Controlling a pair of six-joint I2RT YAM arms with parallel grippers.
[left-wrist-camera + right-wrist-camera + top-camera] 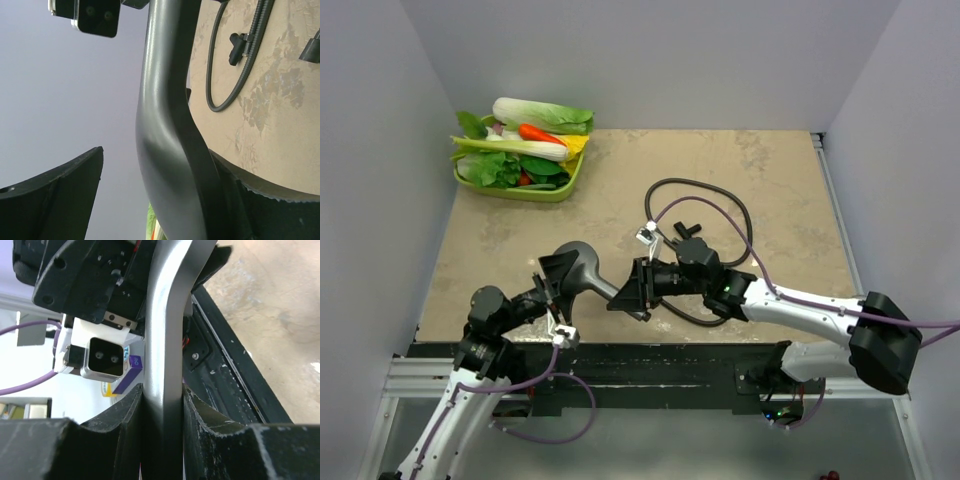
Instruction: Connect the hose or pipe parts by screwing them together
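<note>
Item one: dark grey plastic hand shower head (585,270), with a rounded bulbous head that tapers into a short, smooth handle of satin sheen. It is held in the air above the near side of the light stone-patterned table (770,170), left of centre, spanning between the two pincers.

The right pincer (628,292) is clamped on the handle. In the wrist view both fingers (120,440) press its sides.

The left pincer (560,275) stands spread about the head. One finger (55,185) is clear of the body (165,150), the other close against it.

Item two: long, thin, dark flexible hose (705,183), ribbed in texture (248,60). It lies looped on the table right of centre, partly under the right arm, and is not joined to the handle.

A green basket of vegetables (535,193) stands at the far left.
</note>
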